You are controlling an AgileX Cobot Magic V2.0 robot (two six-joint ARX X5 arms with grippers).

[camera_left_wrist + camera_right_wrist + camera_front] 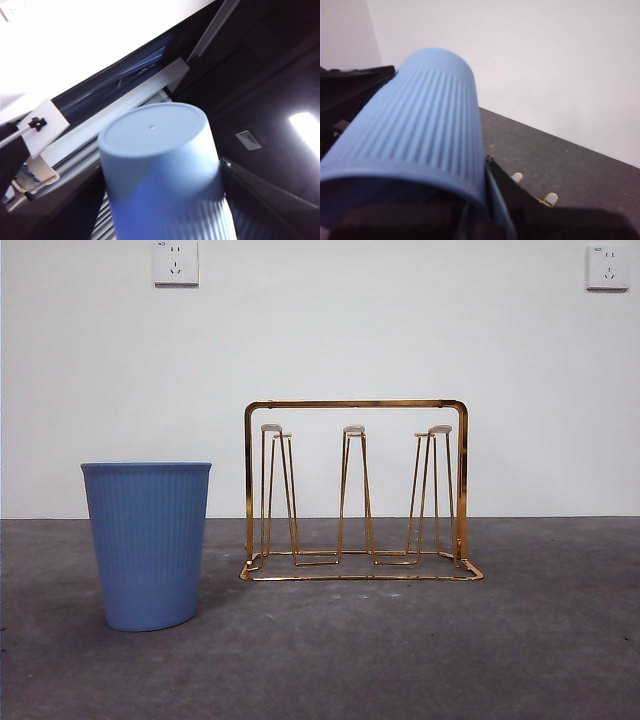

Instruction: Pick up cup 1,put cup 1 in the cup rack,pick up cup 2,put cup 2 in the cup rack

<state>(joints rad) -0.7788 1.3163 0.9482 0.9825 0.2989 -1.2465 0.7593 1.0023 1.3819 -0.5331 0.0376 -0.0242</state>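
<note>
- Left pincer [165,220] is clamped on a ribbed blue cup [160,170].
- Right pincer [415,220] seemingly grips the same blue cup [415,130].
- A second cup [148,540] stands left of the empty gold cup rack [355,490] on the bench [400,650].

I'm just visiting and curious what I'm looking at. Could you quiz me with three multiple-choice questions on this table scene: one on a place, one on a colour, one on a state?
1. Seen from the front, the cup on the table stands:
A) left of the rack
B) inside it
C) right of it

2. The rack is:
A) silver
B) gold
C) black

3. That cup is:
A) tipped over
B) upside down
C) upright

Answers: 1 A, it stands apart, left of the frame; 2 B, the wire shines gold; 3 C, its wider rim faces up.
</note>
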